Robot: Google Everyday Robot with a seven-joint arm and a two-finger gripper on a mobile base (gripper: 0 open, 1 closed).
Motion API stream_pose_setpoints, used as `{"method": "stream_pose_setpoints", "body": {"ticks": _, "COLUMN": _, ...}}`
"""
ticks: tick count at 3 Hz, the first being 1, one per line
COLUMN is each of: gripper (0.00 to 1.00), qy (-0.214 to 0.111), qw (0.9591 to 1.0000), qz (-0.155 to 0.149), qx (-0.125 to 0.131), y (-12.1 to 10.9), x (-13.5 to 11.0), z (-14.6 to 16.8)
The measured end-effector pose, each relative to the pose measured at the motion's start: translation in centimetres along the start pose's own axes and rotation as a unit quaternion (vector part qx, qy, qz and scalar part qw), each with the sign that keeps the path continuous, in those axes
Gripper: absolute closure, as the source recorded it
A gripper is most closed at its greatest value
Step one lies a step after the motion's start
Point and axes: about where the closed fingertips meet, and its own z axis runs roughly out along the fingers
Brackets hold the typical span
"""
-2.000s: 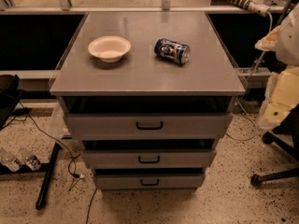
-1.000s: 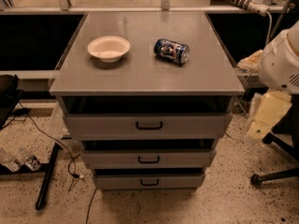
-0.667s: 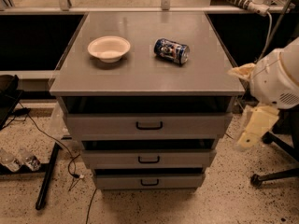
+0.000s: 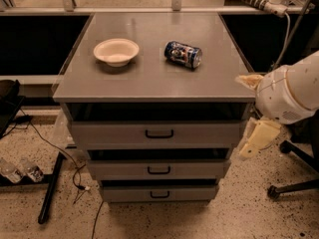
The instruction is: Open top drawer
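Observation:
The top drawer [image 4: 199,133] is the widest of three grey drawers in a grey cabinet, with a small black loop handle [image 4: 159,133] at the middle of its front. A dark gap shows between its front and the cabinet top. My gripper [image 4: 256,138] is cream-coloured and hangs below the white rounded arm [image 4: 289,93] at the cabinet's right side, level with the top drawer's right end. It is well to the right of the handle and holds nothing that I can see.
A white bowl [image 4: 116,51] and a blue can [image 4: 183,54] lying on its side rest on the cabinet top [image 4: 149,78]. Two narrower drawers [image 4: 158,170] sit below. Cables and a black pole [image 4: 50,193] lie on the floor at left, and a chair base [image 4: 294,183] at right.
My arm and gripper have moved left and down from the right edge, coming close to the right end of the top drawer. The drawers, bowl and can have not moved.

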Motion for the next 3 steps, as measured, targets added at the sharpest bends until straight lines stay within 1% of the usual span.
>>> {"method": "stream_pose_setpoints", "body": {"ticks": 1, "gripper": 0.0, "qy": 0.0, "qw": 1.0, "qz": 0.0, "qx": -0.001, "y": 0.1, "x": 0.0, "z": 0.0}}
{"method": "stream_pose_setpoints", "body": {"ticks": 2, "gripper": 0.0, "qy": -0.006, "qw": 0.9998, "qz": 0.003, "qx": -0.019, "y": 0.8, "x": -0.3, "z": 1.3}}
{"method": "stream_pose_setpoints", "body": {"ticks": 3, "gripper": 0.0, "qy": -0.03, "qw": 0.9986, "qz": 0.011, "qx": -0.041, "y": 1.3, "x": -0.4, "z": 4.6}}
